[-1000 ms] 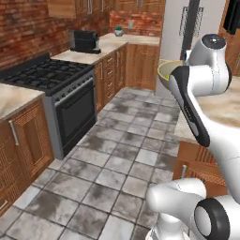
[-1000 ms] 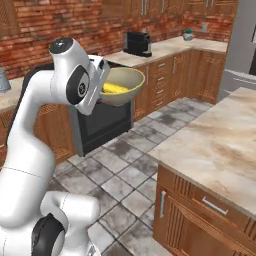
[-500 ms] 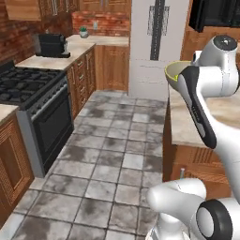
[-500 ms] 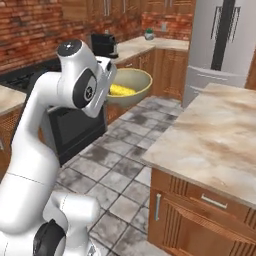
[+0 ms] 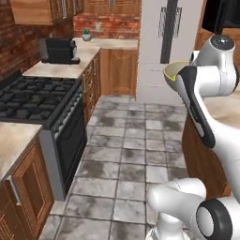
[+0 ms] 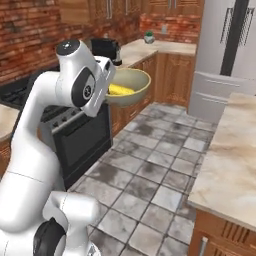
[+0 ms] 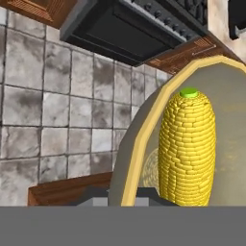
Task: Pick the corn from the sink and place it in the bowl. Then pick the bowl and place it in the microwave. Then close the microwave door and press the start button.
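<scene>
The fingers point(image 7: 126, 194) are pinching the rim of the round yellow-green bowl point(image 6: 131, 86), carrying it aloft over the tiled floor. The short yellow corn cob point(image 7: 187, 149) is lying inside near the gripped rim. Judging by this, transport toward the black microwave point(image 5: 223, 15) is under way; next comes setting the bowl inside.

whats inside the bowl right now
The bowl holds the corn, a yellow cob with a green tip, lying on the pale inside. The cob covers the part of the bowl's floor beneath it, and in the left base view the arm hides most of the bowl.
</scene>
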Robot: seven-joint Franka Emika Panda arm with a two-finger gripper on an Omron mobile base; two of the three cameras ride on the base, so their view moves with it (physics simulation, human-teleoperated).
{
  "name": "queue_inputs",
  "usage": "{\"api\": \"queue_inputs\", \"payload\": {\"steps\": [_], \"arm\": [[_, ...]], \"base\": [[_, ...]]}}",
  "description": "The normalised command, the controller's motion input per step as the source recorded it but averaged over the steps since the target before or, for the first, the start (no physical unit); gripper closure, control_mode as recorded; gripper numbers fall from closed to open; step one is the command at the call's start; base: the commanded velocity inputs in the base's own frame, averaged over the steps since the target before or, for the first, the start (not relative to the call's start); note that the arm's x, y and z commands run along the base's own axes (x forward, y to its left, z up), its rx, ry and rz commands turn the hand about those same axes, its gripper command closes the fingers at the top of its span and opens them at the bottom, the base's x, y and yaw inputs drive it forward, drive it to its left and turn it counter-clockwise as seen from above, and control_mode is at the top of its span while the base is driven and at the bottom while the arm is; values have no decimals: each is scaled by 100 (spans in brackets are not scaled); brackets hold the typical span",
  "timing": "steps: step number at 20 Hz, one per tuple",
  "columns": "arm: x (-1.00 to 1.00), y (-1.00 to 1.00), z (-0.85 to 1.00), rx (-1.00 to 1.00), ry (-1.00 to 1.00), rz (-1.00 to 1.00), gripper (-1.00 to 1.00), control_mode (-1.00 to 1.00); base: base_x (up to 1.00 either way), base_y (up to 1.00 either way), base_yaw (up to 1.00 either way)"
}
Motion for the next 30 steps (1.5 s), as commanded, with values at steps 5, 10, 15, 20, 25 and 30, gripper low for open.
{"api": "queue_inputs", "payload": {"steps": [5,10,15,20,25,30], "arm": [[0,0,0,0,0,0,100,100],[0,0,0,0,0,0,100,100],[0,0,0,0,0,0,100,100],[0,0,0,0,0,0,100,100],[0,0,0,0,0,0,100,100],[0,0,0,0,0,0,100,100]], "base": [[100,23,-43],[100,0,-35],[100,53,-18],[100,62,-14],[100,42,-16],[100,3,-22]]}}
